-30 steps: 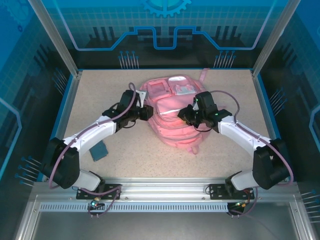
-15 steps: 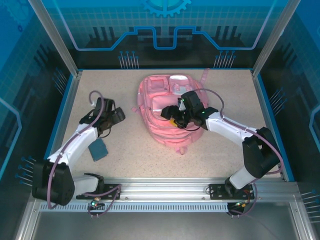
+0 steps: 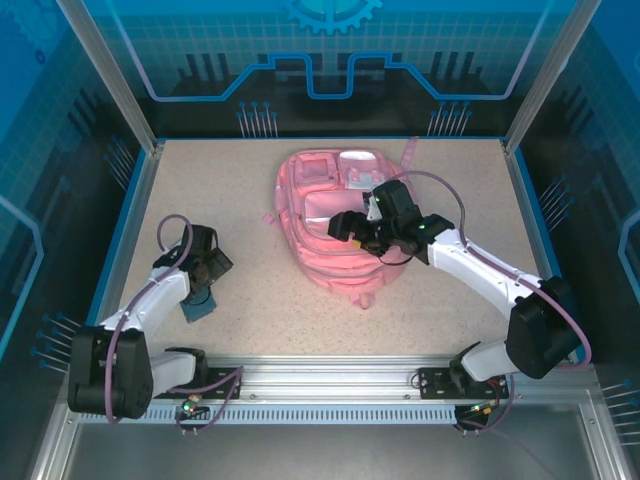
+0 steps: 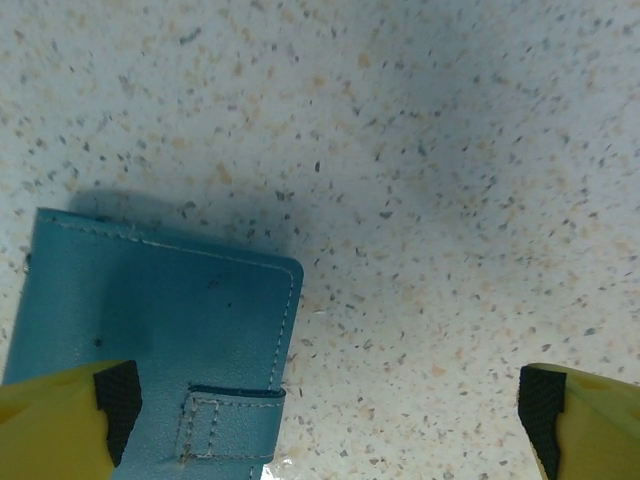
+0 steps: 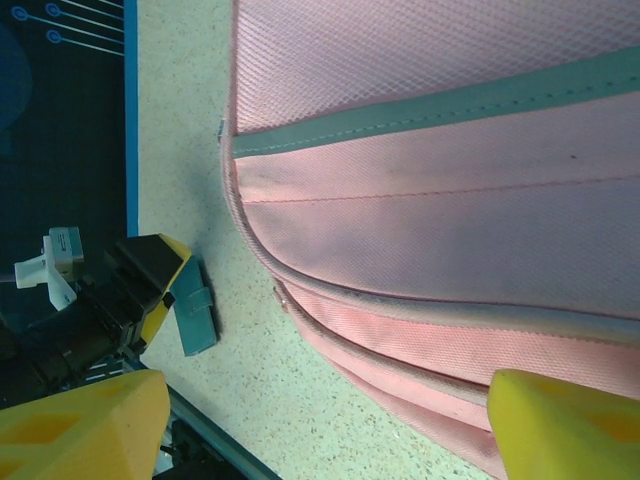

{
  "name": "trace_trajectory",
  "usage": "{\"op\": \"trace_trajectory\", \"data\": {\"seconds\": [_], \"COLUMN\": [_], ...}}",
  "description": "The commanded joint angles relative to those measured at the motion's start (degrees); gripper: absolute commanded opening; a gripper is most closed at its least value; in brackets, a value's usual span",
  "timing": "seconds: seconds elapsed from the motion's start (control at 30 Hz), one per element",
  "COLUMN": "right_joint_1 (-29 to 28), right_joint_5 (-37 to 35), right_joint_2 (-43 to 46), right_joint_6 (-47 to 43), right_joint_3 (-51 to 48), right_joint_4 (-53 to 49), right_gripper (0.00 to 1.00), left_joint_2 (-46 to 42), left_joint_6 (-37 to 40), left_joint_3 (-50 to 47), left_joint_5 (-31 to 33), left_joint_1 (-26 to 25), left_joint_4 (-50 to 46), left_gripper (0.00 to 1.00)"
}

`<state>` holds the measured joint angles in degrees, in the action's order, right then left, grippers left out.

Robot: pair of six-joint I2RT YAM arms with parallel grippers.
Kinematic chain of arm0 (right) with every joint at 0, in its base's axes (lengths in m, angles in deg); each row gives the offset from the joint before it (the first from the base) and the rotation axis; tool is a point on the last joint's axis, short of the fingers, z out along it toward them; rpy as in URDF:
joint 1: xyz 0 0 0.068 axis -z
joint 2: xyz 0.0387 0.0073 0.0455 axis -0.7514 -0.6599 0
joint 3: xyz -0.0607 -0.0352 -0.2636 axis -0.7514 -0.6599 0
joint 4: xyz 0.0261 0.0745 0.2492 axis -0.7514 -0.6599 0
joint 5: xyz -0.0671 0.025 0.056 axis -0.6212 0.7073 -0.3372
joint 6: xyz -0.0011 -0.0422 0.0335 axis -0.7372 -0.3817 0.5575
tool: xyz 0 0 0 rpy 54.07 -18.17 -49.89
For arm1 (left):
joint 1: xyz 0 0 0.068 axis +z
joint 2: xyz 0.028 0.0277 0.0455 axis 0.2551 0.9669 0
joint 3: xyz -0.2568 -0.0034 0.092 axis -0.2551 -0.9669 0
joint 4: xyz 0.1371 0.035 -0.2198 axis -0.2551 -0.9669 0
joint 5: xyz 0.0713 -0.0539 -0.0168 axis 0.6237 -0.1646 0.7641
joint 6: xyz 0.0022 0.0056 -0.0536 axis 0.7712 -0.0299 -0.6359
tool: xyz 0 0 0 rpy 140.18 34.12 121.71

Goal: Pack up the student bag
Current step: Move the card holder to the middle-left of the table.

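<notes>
Evidently the packing was barely begun. The student bag (image 3: 318, 255) lay flat on the table (image 3: 430, 300) directly beneath the right gripper (image 3: 350, 222), whose jaws stood wide apart and empty; no pocket beneath them looked open. Under the left gripper (image 4: 330, 410), jaws likewise spread wide and holding nothing, lay a blue wallet (image 4: 160, 330), off-centre in the gap, close by one finger, with bare table beneath the rest. The wallet sat well apart from the bag. By my reckoning everything remained: grasping the wallet, opening a pocket, and putting it inside
</notes>
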<state>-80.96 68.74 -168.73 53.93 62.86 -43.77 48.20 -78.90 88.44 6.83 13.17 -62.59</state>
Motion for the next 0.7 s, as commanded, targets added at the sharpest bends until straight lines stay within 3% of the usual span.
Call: {"op": "trace_trajectory", "data": {"seconds": [0.0,0.1,0.27,0.43,0.53,0.67], "right_joint_1": [-0.4,-0.4,-0.4,-1.35,-2.39,-4.01], "right_joint_5": [-1.33,-1.92,-3.35,-5.68,-7.54,-9.94], "right_joint_2": [0.82,1.0,1.75,1.97,1.97,1.69], "right_joint_6": [-1.35,-1.22,-0.97,-1.87,-3.01,-4.77], "right_joint_3": [1.7,1.7,2.24,3.56,4.8,6.28], "right_joint_4": [-2.61,-2.72,-3.0,-3.99,-5.34,-6.39], "right_gripper": [0.84,0.84,0.84,0.83,0.83,0.83], "left_joint_2": [1.18,0.93,2.61,6.45,8.33,6.54], "left_joint_6": [-0.63,-0.35,-4.48,-8.8,-5.13,1.29], "left_joint_3": [-1.57,-2.79,-0.88,0.79,5.06,11.31], "left_joint_5": [-6.08,-11.39,-12.55,-17.64,-25.67,-25.36], "left_joint_1": [0.48,-0.8,-7.09,-13.1,-14.74,-15.1], "left_joint_4": [4.0,8.84,11.65,17.95,18.92,11.05], "left_gripper": [0.98,0.93,0.94,0.94,0.89,0.92]}}
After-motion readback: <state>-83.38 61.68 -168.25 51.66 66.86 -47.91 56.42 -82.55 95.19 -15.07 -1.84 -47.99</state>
